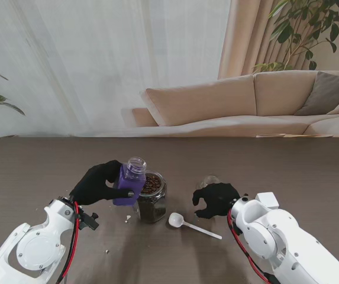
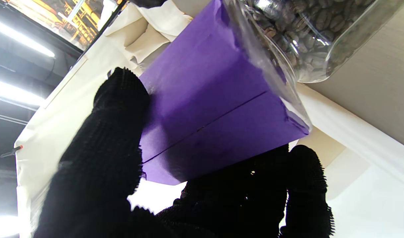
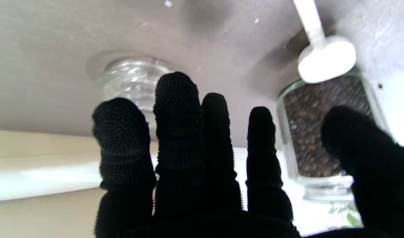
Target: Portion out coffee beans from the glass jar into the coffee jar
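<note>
L hand [image 1: 101, 183]: gripping purple-labelled coffee jar [image 1: 129, 183], fingers [image 2: 99, 158] wrapped round its label, jar lifted off table, mouth up, tilted a bit.
Coffee jar: just left of glass jar [image 1: 152, 204], touching or nearly; can't tell which.
Glass jar: upright on table [image 1: 45, 165], open, full of beans [image 1: 151, 184].
R hand [image 1: 215, 199]: fingers [image 3: 177, 109] part open, holds nothing, palm down over table.
Glass lid [image 3: 132, 79]: on table just past R fingertips.
White spoon [image 1: 191, 225]: flat on table betw. glass jar & R hand.

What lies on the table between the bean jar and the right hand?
In the stand view, a white spoon lies between the bean jar and the right hand, its bowl nearest the jar.
</note>
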